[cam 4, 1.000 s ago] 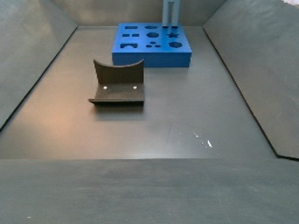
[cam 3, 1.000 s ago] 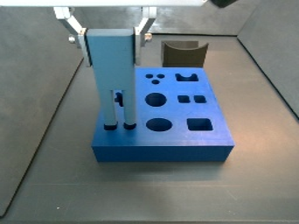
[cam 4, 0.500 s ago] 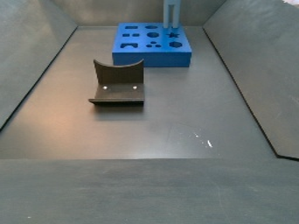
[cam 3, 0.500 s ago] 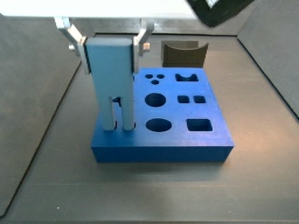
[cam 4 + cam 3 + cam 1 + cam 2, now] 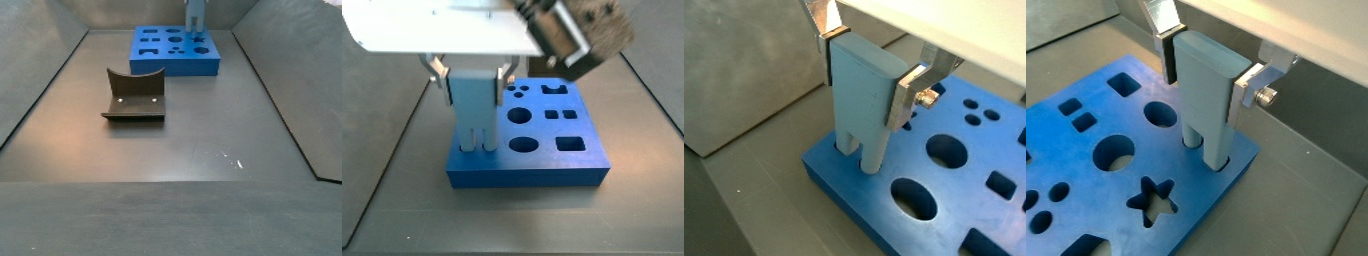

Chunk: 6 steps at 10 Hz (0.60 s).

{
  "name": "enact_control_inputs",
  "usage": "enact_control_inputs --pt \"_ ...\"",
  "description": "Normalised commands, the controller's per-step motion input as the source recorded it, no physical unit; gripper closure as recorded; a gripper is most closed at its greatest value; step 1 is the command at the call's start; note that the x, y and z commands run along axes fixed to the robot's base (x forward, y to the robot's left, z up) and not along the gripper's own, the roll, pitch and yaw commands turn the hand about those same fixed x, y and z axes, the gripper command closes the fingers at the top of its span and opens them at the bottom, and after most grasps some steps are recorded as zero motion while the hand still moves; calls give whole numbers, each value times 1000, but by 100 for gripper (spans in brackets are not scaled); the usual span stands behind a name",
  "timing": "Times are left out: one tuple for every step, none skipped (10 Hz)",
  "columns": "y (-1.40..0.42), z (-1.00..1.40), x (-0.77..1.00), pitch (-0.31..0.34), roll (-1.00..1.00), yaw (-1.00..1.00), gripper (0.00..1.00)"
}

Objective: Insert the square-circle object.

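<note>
The square-circle object [image 5: 473, 100] is a tall pale sky-blue block. It stands upright at the near left corner of the darker blue board [image 5: 543, 165]. Its two thin pegs [image 5: 472, 140] are lowered into the board's holes and only their short upper parts show. My gripper [image 5: 472, 68] is shut on the block's upper end, one finger on each side. Both wrist views show the fingers clamping the block [image 5: 865, 95] [image 5: 1204, 95] over the board [image 5: 958, 205] [image 5: 1080, 150]. A side view shows the block [image 5: 195, 18] on the board [image 5: 167, 68]; the gripper is cut off there.
A dark grey curved block [image 5: 134, 95] lies on the grey floor a short way from the board. Sloping grey walls [image 5: 40, 90] close in the floor. The board carries several other shaped holes, such as a round one [image 5: 517, 116] and a star [image 5: 1150, 198].
My gripper has moved down with the block. The pegs have sunk deeper into the board's holes, so less of them shows. The arm now fills the upper side view.
</note>
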Motion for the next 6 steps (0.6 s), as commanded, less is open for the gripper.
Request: enact_control_inputs --pt "0 -383 0 -177 0 -54 100" --pt "0 -363 0 -139 0 0 100" --pt "0 -357 0 -127 64 9 100" --pt "0 -386 0 -170 156 66 100" --pt "0 -106 0 -121 0 0 100" --pt "0 0 0 0 0 0 100"
